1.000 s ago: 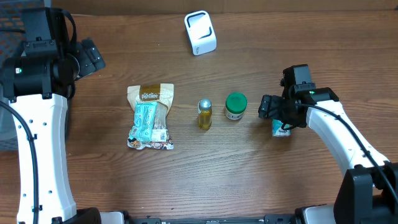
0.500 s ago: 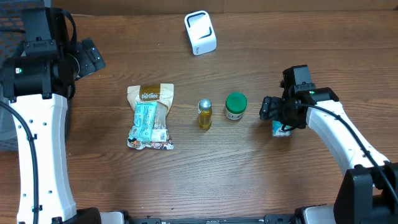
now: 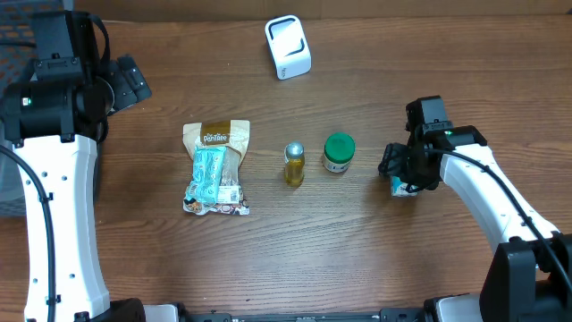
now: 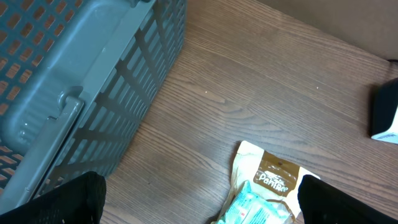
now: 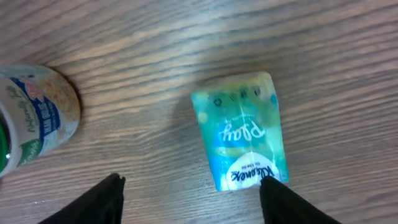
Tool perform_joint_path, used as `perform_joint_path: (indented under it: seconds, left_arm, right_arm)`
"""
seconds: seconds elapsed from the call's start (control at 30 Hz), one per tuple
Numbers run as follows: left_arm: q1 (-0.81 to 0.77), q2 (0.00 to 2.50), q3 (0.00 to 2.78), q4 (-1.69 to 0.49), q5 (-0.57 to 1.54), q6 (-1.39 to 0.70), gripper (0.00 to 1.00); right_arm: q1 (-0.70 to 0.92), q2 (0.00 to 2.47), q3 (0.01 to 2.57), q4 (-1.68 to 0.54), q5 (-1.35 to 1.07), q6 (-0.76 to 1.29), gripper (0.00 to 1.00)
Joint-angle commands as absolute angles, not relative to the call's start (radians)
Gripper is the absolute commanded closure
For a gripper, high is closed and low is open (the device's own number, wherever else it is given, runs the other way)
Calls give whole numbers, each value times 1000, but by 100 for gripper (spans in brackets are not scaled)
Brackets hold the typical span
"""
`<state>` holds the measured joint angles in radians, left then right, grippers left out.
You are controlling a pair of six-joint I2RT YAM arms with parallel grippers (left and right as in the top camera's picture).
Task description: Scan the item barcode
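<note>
Right gripper (image 5: 191, 182) part-spread above teal packet (image 5: 239, 134) (not clamped), left gripper (image 4: 199, 183) spread wide.

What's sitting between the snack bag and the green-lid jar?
A little yellow bottle stands between the bag and the jar, seen in the overhead view.

White links (image 3: 43, 210), black joints (image 3: 55, 89), green lights (image 3: 27, 101).

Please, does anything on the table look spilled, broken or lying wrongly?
Nothing stands out. The snack bag and the small packet lie flat and look whole. The bottle and the green-lidded jar are capped, and no spill shows on the table.
</note>
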<state>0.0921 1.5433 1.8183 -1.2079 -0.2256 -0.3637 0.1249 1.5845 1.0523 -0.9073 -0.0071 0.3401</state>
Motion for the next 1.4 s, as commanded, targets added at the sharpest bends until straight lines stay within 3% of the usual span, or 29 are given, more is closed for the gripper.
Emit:
perform_joint_path:
  seconds: [0.0, 0.33, 0.67, 0.93, 1.37]
  left_arm:
    - [93, 1544, 1819, -1206, -243, -366, 1]
    - [93, 1544, 1819, -1206, -243, -366, 0]
    - [93, 1544, 1819, -1206, -243, -366, 1]
    - [93, 1544, 1819, -1206, -243, -366, 0]
    - [93, 1544, 1819, -1206, -243, -366, 0]
  right_arm:
    - [124, 1567, 1046, -908, 6, 363, 36]
    - [130, 1567, 1046, -922, 40, 338, 39]
    - [235, 1567, 1046, -900, 156, 279, 43]
    - [261, 1567, 1046, -888, 187, 284, 51]
    - [261, 1594, 988, -824, 194, 284, 50]
